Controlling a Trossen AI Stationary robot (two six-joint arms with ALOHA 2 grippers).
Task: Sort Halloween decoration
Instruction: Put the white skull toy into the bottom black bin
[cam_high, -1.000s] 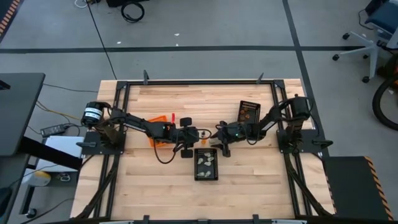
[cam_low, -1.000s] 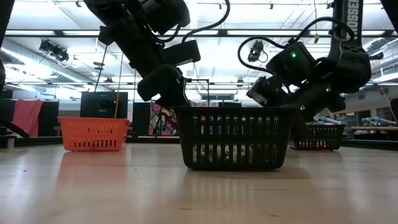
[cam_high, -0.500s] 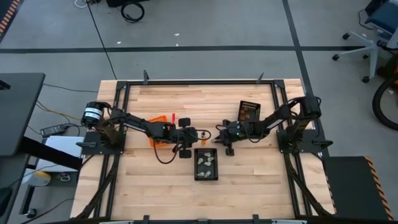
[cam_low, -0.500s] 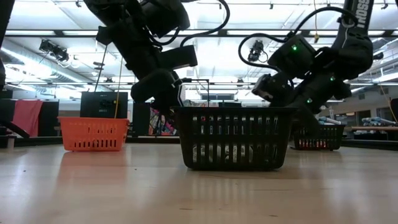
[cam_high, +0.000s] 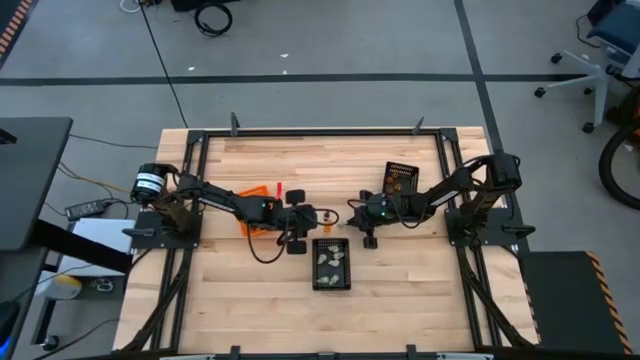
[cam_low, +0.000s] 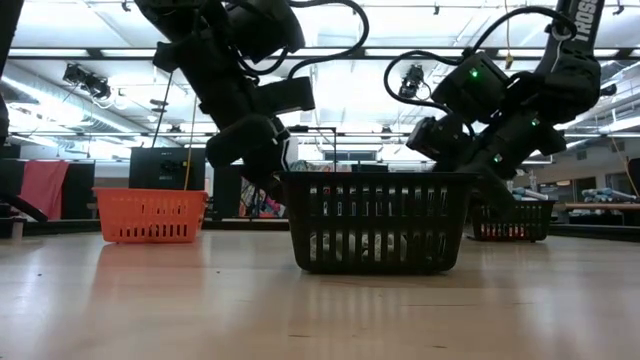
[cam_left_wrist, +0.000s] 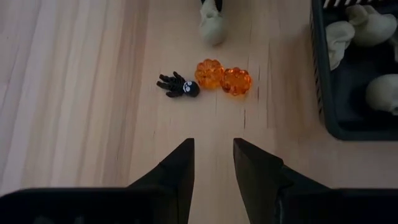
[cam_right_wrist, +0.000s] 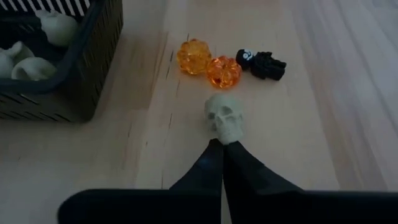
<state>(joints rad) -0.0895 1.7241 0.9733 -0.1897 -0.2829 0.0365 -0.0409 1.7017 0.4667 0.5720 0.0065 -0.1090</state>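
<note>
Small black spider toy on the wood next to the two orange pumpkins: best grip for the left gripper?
Take the black spider toy across its round body, coming from the bare-wood side opposite the two orange pumpkins, which sit close beside it. The open left gripper stands short of it.

Pale wooden table (cam_high: 250, 290) with three bins, two orange pumpkins (cam_left_wrist: 222, 77), black spider (cam_left_wrist: 178, 86), pale skull (cam_right_wrist: 224, 116).

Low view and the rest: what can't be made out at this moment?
- Low view: the loose pieces are hidden behind the front black mesh bin; both tools' tips too.
- High view: the pumpkins, spider and skull are too small to tell apart.
- Left wrist view: the right gripper's fingers are cut off by the picture's edge.
</note>
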